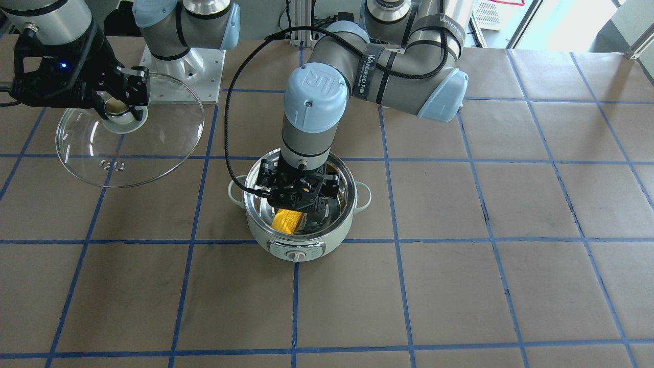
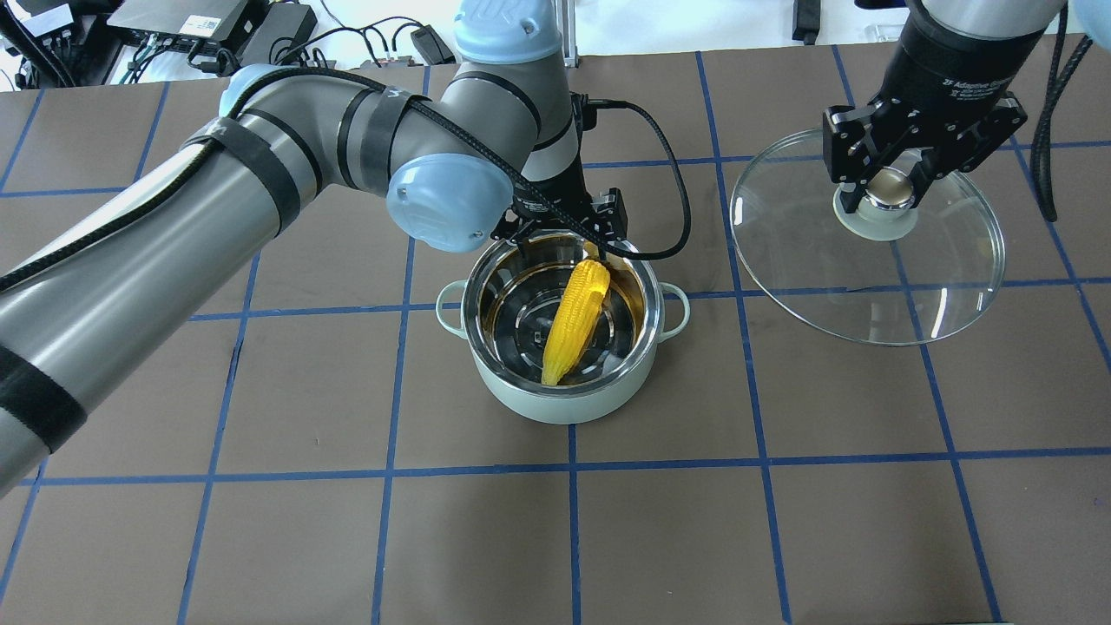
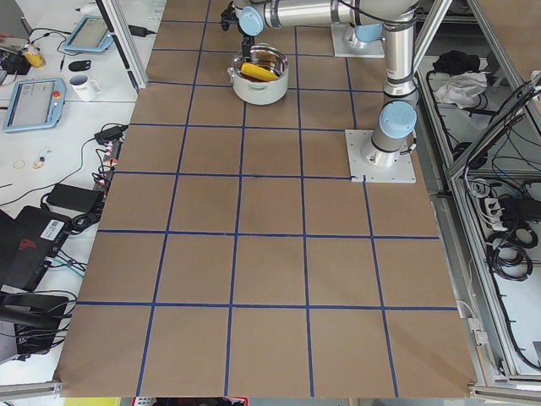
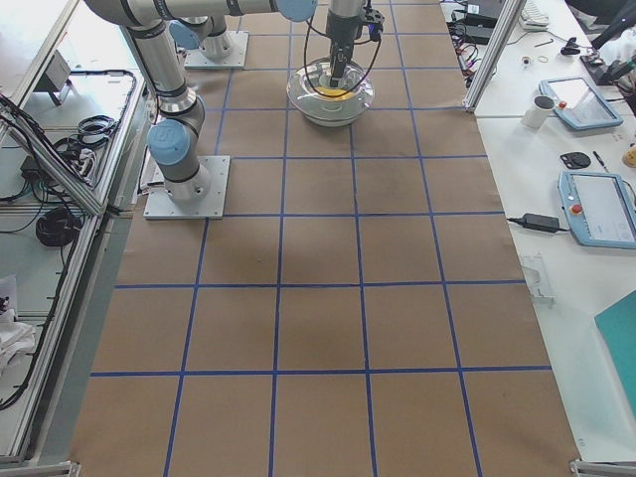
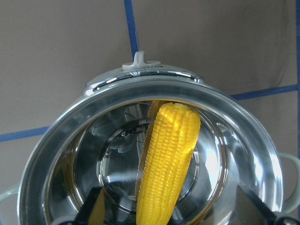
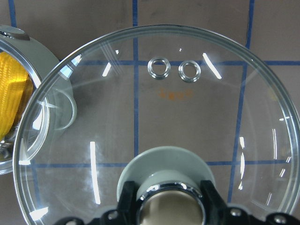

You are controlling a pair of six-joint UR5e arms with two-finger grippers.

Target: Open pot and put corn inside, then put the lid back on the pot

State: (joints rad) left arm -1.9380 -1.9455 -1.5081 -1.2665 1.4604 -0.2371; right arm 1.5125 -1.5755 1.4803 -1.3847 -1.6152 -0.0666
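In the front-facing view we see only one yellow end of the corn [image 1: 285, 223]. The left claw [image 1: 299, 207] covers the rest of it and much of the inside of the pot [image 1: 260, 232]. The left wrist view cuts off the corn's lower end at its bottom edge. In the right wrist view the lid [image 6: 187, 117] runs off the bottom, and the right claw [image 6: 169, 200] covers part of the knob [image 6: 171, 213]. In both side views the claws are too small to judge.

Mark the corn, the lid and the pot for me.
corn [image 2: 574, 323]: overhead view, middle of the cob.
lid [image 2: 868, 278]: overhead view, clear glass below the centre disc.
pot [image 2: 564, 406]: overhead view, green outer wall at the near side.
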